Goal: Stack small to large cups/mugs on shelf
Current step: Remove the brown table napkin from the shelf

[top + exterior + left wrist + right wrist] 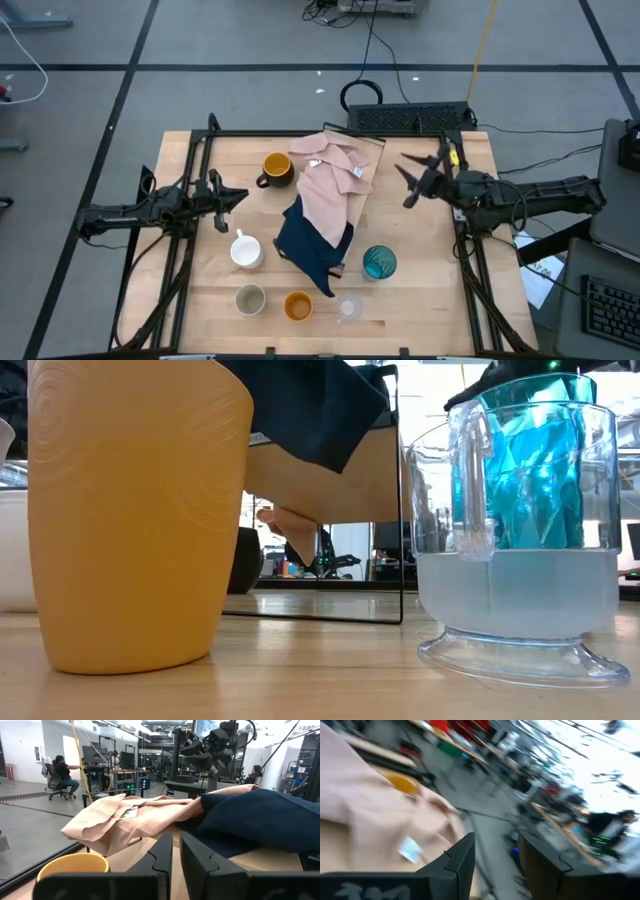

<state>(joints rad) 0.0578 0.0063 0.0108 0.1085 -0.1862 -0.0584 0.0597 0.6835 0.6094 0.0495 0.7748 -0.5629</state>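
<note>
Clearing the draped cloths looks like the step in hand, since the shelf (366, 138) is partly hidden: a broad strip of its wooden board shows in the high view, along the pink cloth's right side, with the navy cloth (312, 243) trailing toward lower centre.

Gripper status:
- Right gripper (418, 180): at centre right of the high view, beside the pink cloth's right edge, not touching it. Fingers stand parted with nothing between them; the right wrist view shows the gap empty and the cloth beyond.
- Left gripper (234, 196): at centre left, fingers nearly closed on nothing, as the narrow slit in the left wrist view confirms.

Cup positions, high view:
- Dark mug with yellow inside (276, 169): upper centre-left, just beside the pink cloth.
- White mug (246, 250): left of the navy cloth.
- Beige cup (250, 298), orange cup (298, 305), small clear glass (349, 309): in a row along the lower centre.
- Teal ribbed tumbler (379, 263): touching or just beside the navy cloth's lower right edge.

Recommended procedure: take the pink cloth at its free right edge, away from the shelf frame, and lift before pulling sideways. Draw both cloths clear of the dark mug and the tumbler; dragging the fabric low could tip either. Begin stacking only once the board is bare.
</note>
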